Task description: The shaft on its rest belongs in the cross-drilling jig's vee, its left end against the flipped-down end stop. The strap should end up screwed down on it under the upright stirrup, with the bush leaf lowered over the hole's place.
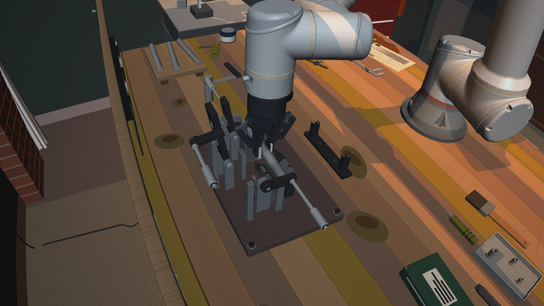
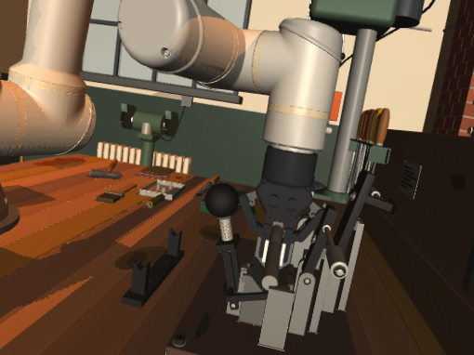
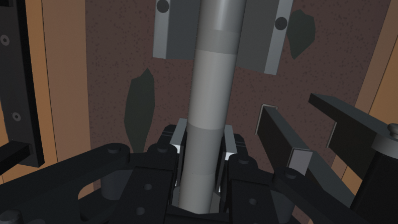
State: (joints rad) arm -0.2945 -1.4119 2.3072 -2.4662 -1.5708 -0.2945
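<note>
My gripper stands over the cross-drilling jig on its dark base plate, closed around the grey shaft, which lies along the jig's vee blocks. The empty black shaft rest lies on the bench to the right of the plate. A black hinged arm with a long screw handle crosses the shaft's near end. Other black leaves stand raised on the jig's left side. A black ball knob rises beside the jig.
The bench's left edge runs close to the jig plate. A tray of spare bars sits behind, the arm's base to the right. A green box, a brush and a fixture plate lie at the near right.
</note>
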